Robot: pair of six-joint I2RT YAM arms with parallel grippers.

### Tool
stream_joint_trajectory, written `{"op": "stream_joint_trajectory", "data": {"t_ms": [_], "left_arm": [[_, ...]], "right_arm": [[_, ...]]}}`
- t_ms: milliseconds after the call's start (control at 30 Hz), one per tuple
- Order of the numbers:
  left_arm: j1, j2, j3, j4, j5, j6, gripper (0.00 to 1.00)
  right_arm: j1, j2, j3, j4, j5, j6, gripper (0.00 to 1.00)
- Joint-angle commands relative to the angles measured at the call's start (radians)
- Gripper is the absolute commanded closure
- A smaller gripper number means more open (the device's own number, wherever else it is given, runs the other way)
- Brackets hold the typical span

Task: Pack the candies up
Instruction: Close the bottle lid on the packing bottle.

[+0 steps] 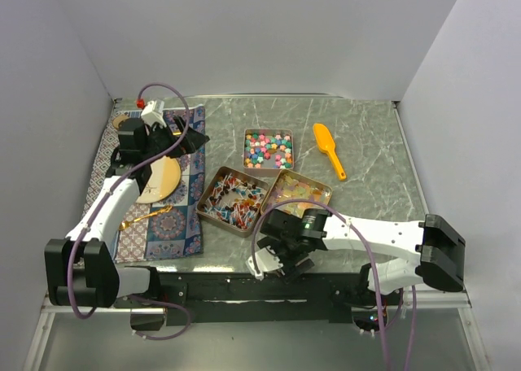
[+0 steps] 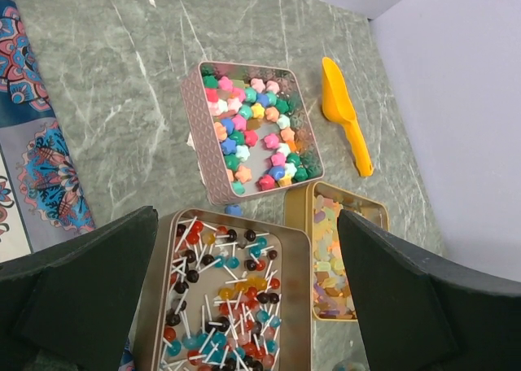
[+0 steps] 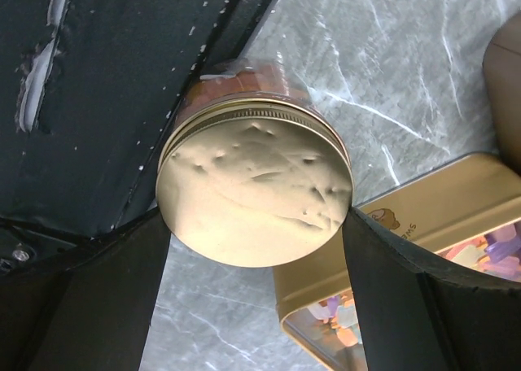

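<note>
Three open tins hold the candies: star-shaped multicolour ones in a pink tin (image 1: 269,149) (image 2: 251,127), red-blue-white stick pieces in a tin (image 1: 234,200) (image 2: 221,298), and translucent squares in a gold tin (image 1: 301,193) (image 2: 335,257). My left gripper (image 1: 189,137) (image 2: 244,306) is open and empty, above the mat's right edge, left of the tins. My right gripper (image 1: 278,259) (image 3: 254,220) is shut on a round jar with a dented gold lid (image 3: 254,194), at the table's near edge just in front of the gold tin (image 3: 407,224).
A yellow scoop (image 1: 330,150) (image 2: 346,111) lies right of the pink tin. A patterned mat (image 1: 155,224) at the left carries a pale plate (image 1: 161,181) and a gold spoon (image 1: 151,218). One blue candy (image 2: 234,211) lies loose between the tins.
</note>
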Motion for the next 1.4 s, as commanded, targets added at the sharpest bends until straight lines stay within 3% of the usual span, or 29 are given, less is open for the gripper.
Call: {"op": "stream_joint_trajectory", "data": {"t_ms": [0,100,267,467,600,733,867,967,1067,1200,1300,1367], "left_arm": [[0.005,0.011,0.007,0.052,0.032,-0.015,0.01],[0.005,0.007,-0.011,0.089,0.054,-0.019,0.02],[0.003,-0.083,-0.157,0.319,0.038,-0.044,0.01],[-0.005,-0.22,-0.26,0.351,0.071,-0.032,0.01],[-0.064,-0.476,-0.384,0.364,0.068,0.002,0.01],[-0.201,-0.715,-0.508,0.284,0.011,0.095,0.01],[-0.417,-0.881,-0.541,0.141,-0.075,0.112,0.01],[-0.495,-0.944,-0.565,0.058,-0.158,0.167,0.03],[-0.572,-0.925,-0.588,0.1,-0.111,0.212,0.03],[-0.762,-0.916,-0.62,0.087,-0.175,0.359,0.03],[-0.869,-0.894,-0.662,0.181,-0.17,0.352,0.03],[-1.026,-0.79,-0.651,0.173,-0.34,0.379,0.03]], "right_arm": [[-0.034,0.052,-0.079,0.087,0.091,0.046,0.26],[-0.101,0.066,-0.081,0.085,0.095,0.047,0.26],[-0.254,0.108,-0.047,0.088,0.092,0.035,0.26],[-0.31,0.132,-0.032,0.019,-0.021,0.003,0.21],[-0.305,0.106,-0.033,0.018,-0.061,0.044,0.11],[-0.311,0.084,-0.024,0.007,-0.064,0.059,0.0],[-0.319,0.078,-0.02,0.007,-0.078,0.069,0.0],[-0.331,0.061,-0.015,0.033,-0.093,0.087,0.0],[-0.347,0.05,-0.006,0.044,-0.115,0.119,0.0],[-0.382,0.012,0.022,0.001,-0.123,0.139,0.0],[-0.443,-0.046,0.034,-0.048,-0.1,0.135,0.0],[-0.492,-0.088,0.029,-0.085,-0.089,0.132,0.0]]}}
